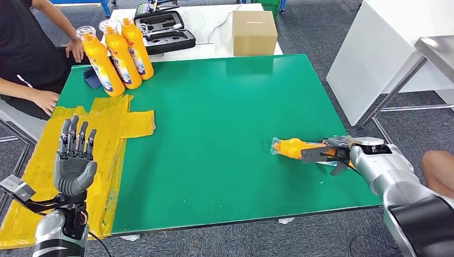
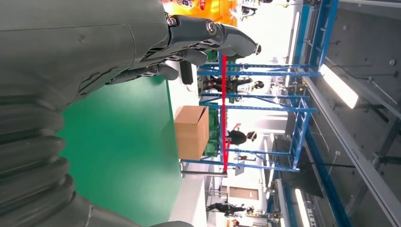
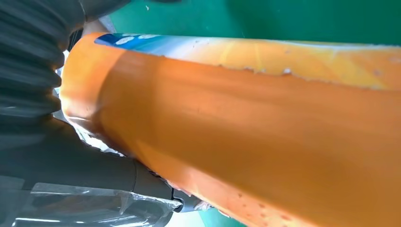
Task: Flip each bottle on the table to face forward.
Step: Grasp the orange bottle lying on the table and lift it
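Right robot hand [image 1: 326, 155] grips glossy orange plastic bottle [image 1: 292, 146] lying on green table [image 1: 225, 118]; left robot hand [image 1: 75, 158] spread, empty.

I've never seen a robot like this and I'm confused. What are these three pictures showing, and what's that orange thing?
It is a robot with two silver arms and hands. The wide picture is from its head, looking down at a green table. The other two come from cameras at its wrists. Its left hand is raised, fingers apart, holding nothing. Its right hand grips an orange bottle lying on its side; up close, that bottle looks huge. Three more orange bottles stand at the far corner, beside a person.
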Available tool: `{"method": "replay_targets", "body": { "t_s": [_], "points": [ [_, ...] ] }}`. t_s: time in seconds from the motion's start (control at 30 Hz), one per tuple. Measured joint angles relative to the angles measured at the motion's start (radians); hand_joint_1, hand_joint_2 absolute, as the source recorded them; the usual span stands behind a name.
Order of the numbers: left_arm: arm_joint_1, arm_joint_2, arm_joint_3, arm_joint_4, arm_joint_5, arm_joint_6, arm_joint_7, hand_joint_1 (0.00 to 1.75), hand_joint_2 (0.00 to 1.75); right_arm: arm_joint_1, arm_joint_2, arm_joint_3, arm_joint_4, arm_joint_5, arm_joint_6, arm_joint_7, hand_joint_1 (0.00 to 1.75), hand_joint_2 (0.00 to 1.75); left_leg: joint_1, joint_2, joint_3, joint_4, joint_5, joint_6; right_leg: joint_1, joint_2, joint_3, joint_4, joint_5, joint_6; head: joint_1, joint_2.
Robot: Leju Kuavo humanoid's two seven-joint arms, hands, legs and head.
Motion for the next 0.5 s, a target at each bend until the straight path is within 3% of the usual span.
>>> {"method": "replay_targets", "body": {
  "t_s": [0.07,0.5],
  "points": [
    [-0.002,0.0,0.0,0.006,0.001,-0.001,0.0,0.0,1.75,0.002,-0.002,0.0,0.0,-0.014,0.005,0.003,1.75,1.75,0.0,0.0,0.0,0.0,0.0,0.0,0.0,0.0,0.001,0.0,0.0,0.0,0.0,0.0],
    [-0.007,0.003,0.0,0.023,0.003,-0.001,-0.003,0.0,1.75,0.007,-0.008,-0.009,0.0,-0.063,0.0,0.015,1.75,1.75,0.0,0.0,0.001,0.0,0.0,0.0,0.0,0.0,0.007,-0.001,0.0,0.0,0.0,0.0]
  ]
}}
